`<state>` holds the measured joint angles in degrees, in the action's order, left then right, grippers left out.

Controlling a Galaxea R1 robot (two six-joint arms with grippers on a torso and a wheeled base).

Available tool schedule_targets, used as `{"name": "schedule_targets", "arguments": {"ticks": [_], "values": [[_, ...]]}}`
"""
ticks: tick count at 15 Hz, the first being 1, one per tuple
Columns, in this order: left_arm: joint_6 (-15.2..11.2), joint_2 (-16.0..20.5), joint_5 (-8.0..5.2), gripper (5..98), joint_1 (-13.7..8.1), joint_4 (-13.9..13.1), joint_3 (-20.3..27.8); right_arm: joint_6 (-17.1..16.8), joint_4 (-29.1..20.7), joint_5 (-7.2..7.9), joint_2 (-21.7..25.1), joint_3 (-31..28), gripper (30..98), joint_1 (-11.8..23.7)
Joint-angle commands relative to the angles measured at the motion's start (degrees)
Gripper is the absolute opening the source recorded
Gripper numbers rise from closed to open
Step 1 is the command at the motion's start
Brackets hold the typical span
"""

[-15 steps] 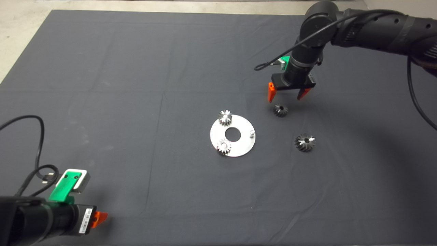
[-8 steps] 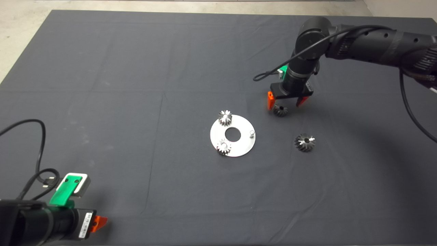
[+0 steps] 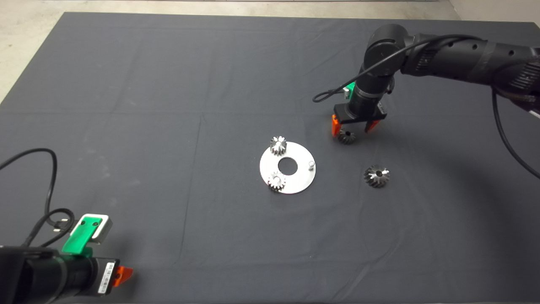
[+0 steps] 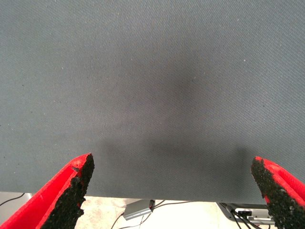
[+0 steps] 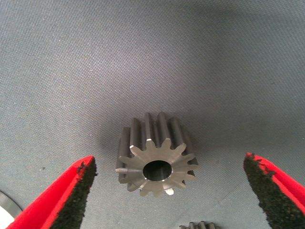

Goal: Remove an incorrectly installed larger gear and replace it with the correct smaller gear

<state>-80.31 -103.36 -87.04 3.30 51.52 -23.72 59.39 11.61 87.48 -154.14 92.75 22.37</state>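
Note:
The smaller gear (image 3: 346, 136) lies on the dark mat, right of the round silver plate (image 3: 300, 181). My right gripper (image 3: 353, 128) is lowered over it and open, with one red finger on each side. In the right wrist view the smaller gear (image 5: 155, 157) stands on its end between the spread fingers (image 5: 71, 200), touching neither. The larger gear (image 3: 376, 175) lies on the mat nearer the front, apart from the plate. My left gripper (image 3: 122, 273) waits at the lower left, open over bare mat (image 4: 152, 95).
Two paler small gears (image 3: 278, 145) (image 3: 276, 181) sit on the plate, and a bare short peg (image 3: 311, 163) stands at its right side. A black cable (image 3: 46, 190) loops on the mat near the left arm. The mat's far edge meets pale floor (image 3: 25, 25).
The right gripper has come down and slightly toward the plate, from above the smaller gear to straddling it. The gears, the plate and the left arm have not moved.

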Motion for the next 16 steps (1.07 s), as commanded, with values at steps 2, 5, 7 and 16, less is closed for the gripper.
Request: {"name": "schedule_targets", "arguments": {"ticks": [2, 5, 7, 16], "values": [[-0.2, 0.4, -0.5, 84.0, 0.0, 0.7, -0.2, -0.3, 2.0, 6.04, -0.4, 0.6, 80.4, 0.1], [-0.2, 0.4, -0.5, 84.0, 0.0, 0.7, -0.2, -0.3, 2.6, 5.95, -0.3, 0.8, 75.2, -0.2], [-0.2, 0.3, -0.5, 84.0, 0.0, 0.7, -0.2, -0.3, 2.7, 5.95, -0.4, 0.8, 75.2, -0.7], [-0.1, 0.3, -0.5, 84.0, 0.0, 0.7, -0.2, -0.5, 5.0, 5.78, -3.1, 0.9, 66.0, -0.6]]}}
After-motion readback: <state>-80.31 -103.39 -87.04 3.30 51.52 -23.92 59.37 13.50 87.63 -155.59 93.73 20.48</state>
